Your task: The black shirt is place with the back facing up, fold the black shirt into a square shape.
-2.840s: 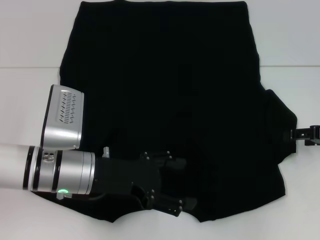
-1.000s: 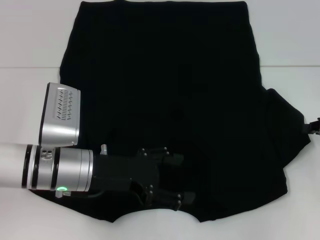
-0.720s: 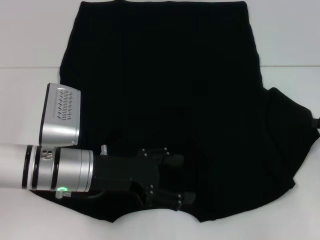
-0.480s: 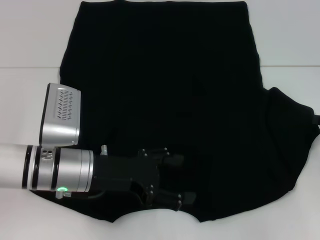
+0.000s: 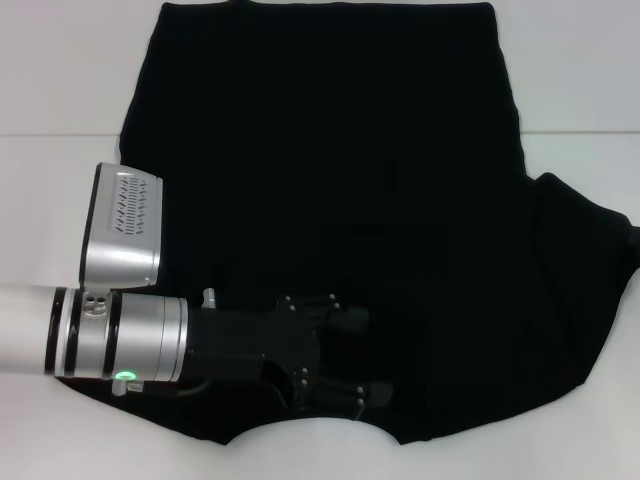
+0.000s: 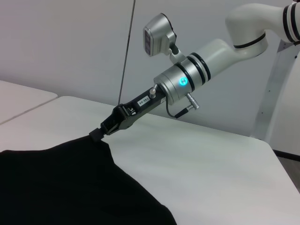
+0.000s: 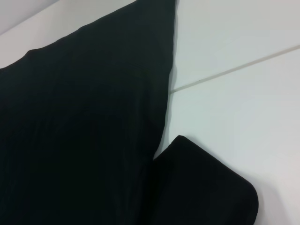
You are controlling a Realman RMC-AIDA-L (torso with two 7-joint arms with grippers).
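The black shirt (image 5: 330, 180) lies spread flat on the white table, its neckline at the near edge. My left gripper (image 5: 372, 357) hovers above the shirt beside the neckline, its fingers apart. The shirt's right sleeve (image 5: 590, 270) is stretched out to the right edge of the head view. My right gripper is outside the head view. It shows in the left wrist view (image 6: 97, 134), shut on the tip of that sleeve just above the table. The right wrist view shows the shirt's body (image 7: 84, 117) and a folded bit of black fabric (image 7: 201, 187).
The white table (image 5: 60, 80) has a seam line (image 5: 60, 134) running across it under the shirt. In the left wrist view the right arm (image 6: 187, 79) reaches in over the bare tabletop (image 6: 211, 168), with a grey wall behind it.
The right gripper has pulled the right sleeve outward to the right and left the head view. The sleeve has spread wider. The left arm has barely moved.
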